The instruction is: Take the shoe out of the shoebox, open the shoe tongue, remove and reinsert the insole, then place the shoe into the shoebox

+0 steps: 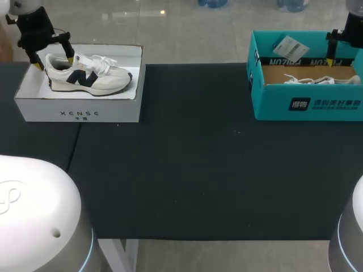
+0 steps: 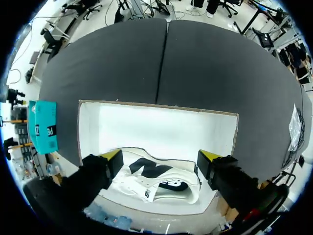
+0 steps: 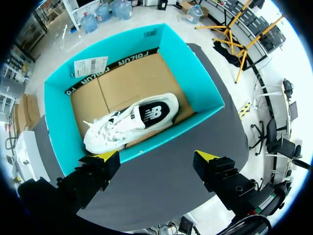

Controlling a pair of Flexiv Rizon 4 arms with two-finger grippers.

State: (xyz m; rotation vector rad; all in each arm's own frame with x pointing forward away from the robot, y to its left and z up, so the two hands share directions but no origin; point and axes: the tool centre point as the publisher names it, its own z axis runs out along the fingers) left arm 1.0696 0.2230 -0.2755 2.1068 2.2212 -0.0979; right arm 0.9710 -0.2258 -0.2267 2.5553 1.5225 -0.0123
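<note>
- Left wrist view: the left claw (image 2: 160,160) hung with its fingers wide apart, straddling the white-and-navy shoe (image 2: 159,182), which stood upright under it in the white shoebox (image 2: 161,122); it clamped nothing.
- Right wrist view: the right claw (image 3: 155,160) was likewise spread, above the near wall of the teal shoebox (image 3: 205,93); a second white shoe (image 3: 129,120) lay ahead of it inside.
- The black tabletop (image 1: 193,153) carried both boxes, well apart.

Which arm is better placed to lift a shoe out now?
Left. The left gripper is above the white box, open fingers either side of the shoe; the right gripper hangs well above the teal box.
</note>
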